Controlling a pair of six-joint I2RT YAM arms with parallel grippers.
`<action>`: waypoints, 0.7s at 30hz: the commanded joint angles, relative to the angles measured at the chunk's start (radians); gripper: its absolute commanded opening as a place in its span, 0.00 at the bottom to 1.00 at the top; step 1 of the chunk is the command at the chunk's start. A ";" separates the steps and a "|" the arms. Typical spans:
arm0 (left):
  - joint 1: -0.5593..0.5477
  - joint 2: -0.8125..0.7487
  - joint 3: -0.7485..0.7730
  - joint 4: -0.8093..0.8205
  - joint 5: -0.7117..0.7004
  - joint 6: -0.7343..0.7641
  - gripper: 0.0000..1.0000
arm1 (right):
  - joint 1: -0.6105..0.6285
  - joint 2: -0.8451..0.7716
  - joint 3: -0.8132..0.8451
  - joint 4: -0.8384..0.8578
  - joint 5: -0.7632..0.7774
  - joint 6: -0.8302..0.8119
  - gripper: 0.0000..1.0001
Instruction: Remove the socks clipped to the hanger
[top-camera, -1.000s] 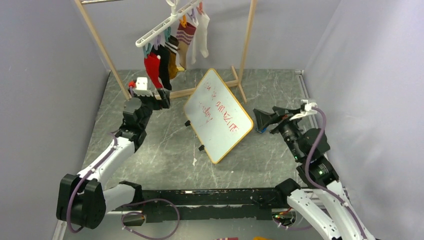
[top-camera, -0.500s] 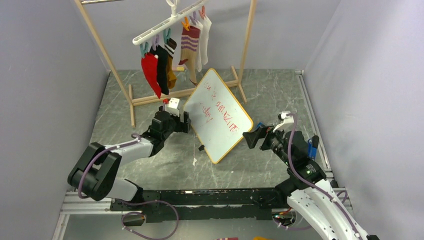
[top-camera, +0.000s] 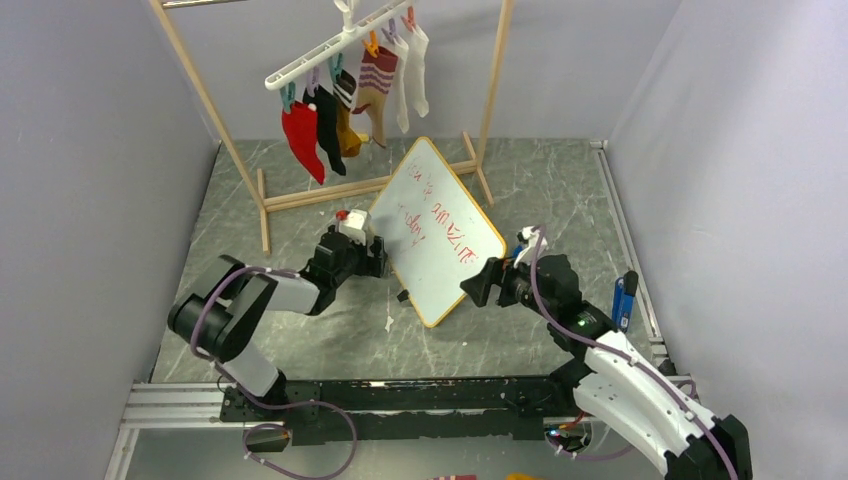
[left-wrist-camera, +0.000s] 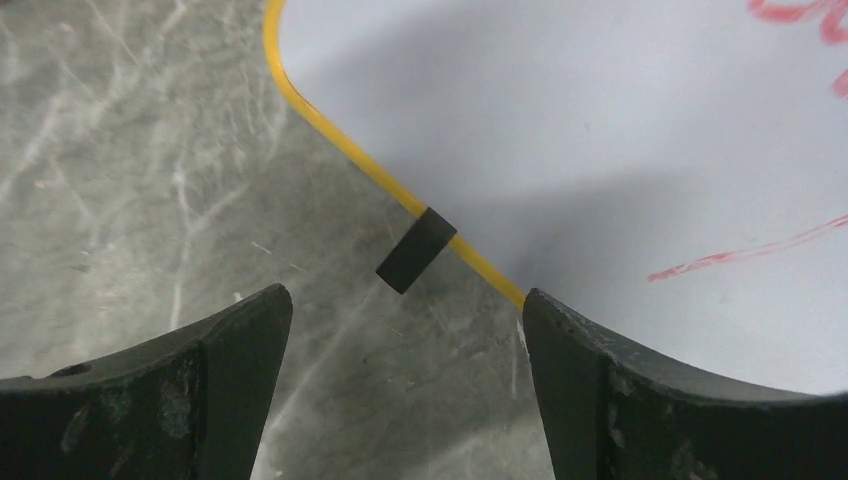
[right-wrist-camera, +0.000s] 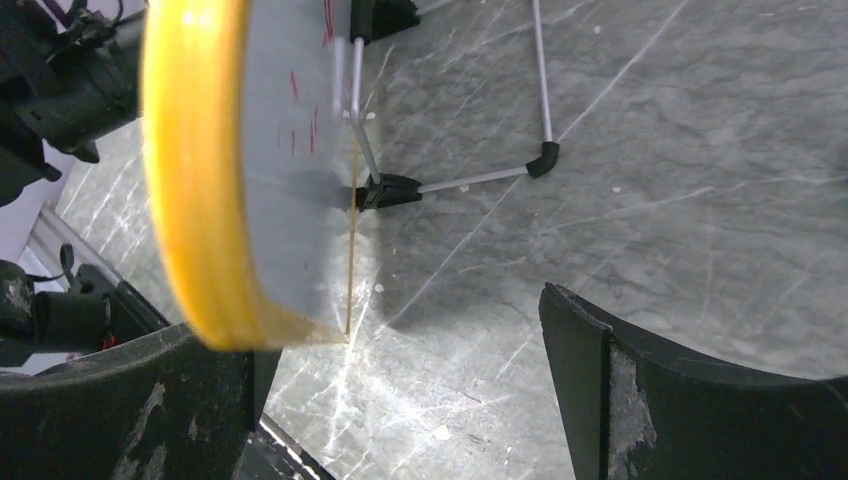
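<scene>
Plain lilac-grey walls (top-camera: 90, 150) enclose three sides. Grey marbled tabletop (top-camera: 545, 190) bears a wooden rack frame (top-camera: 495, 75) at the far end. Lighting even.

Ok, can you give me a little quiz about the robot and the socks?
1. True or false: the left hand and the right hand are both open.
2. Pick one. What stands between the two hands?
A) a whiteboard
B) a basket
C) a teddy bear
3. Count them: how many socks are clipped to the hanger?

Key: 1 true. 2 A. 3 six.
</scene>
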 joint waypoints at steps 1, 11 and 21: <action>-0.017 0.059 0.007 0.124 0.056 -0.036 0.89 | 0.032 0.049 -0.013 0.179 -0.015 0.015 1.00; -0.065 0.202 0.096 0.144 0.078 -0.021 0.88 | 0.071 0.180 -0.021 0.341 0.096 0.028 1.00; -0.110 0.338 0.239 0.144 0.131 -0.007 0.88 | 0.076 0.118 -0.009 0.263 0.260 0.021 1.00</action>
